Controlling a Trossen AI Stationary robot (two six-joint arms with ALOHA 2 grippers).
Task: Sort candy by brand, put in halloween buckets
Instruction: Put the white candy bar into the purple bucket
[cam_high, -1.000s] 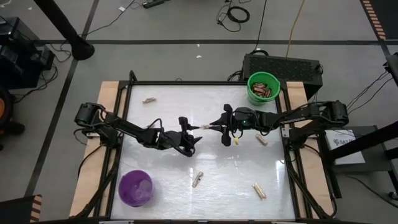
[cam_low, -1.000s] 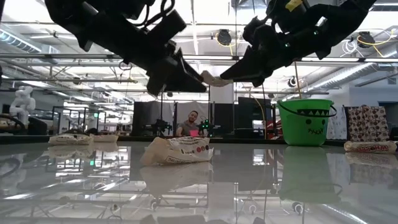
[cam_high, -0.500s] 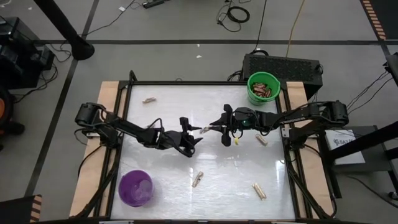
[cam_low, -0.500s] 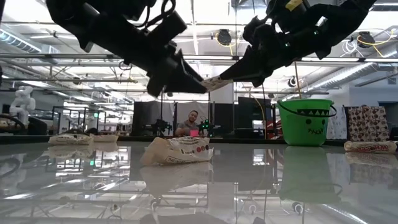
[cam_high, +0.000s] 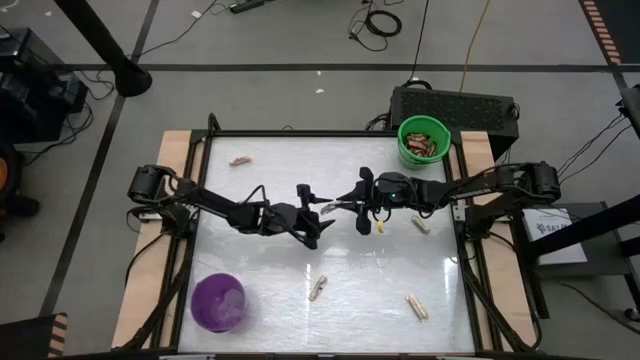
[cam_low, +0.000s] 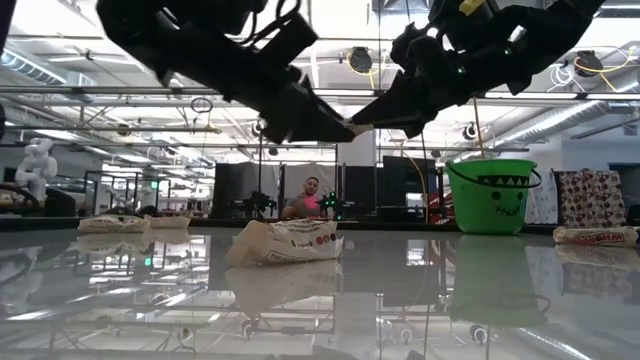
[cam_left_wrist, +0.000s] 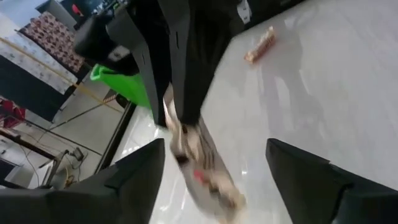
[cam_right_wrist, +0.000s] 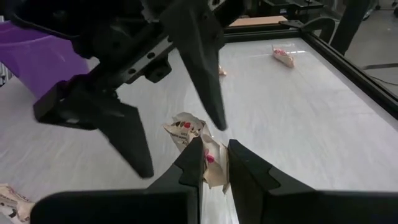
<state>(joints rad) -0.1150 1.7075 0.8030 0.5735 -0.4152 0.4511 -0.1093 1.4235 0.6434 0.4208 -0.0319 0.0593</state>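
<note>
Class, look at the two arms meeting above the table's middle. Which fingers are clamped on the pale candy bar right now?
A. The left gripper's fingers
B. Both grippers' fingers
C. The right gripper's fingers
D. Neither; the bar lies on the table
C: the right gripper pinches the pale candy bar, while the left gripper stands spread wide around it, not touching.

held candy (cam_right_wrist: 200, 144): I'm seeing a pale tan bar hanging mid-air over table centre | loose tan bars (cam_high: 318, 288) lying scattered flat | green bucket (cam_high: 424, 141) sitting far right corner, holding red-brown bars | purple bucket (cam_high: 217, 302) sitting near left
</note>
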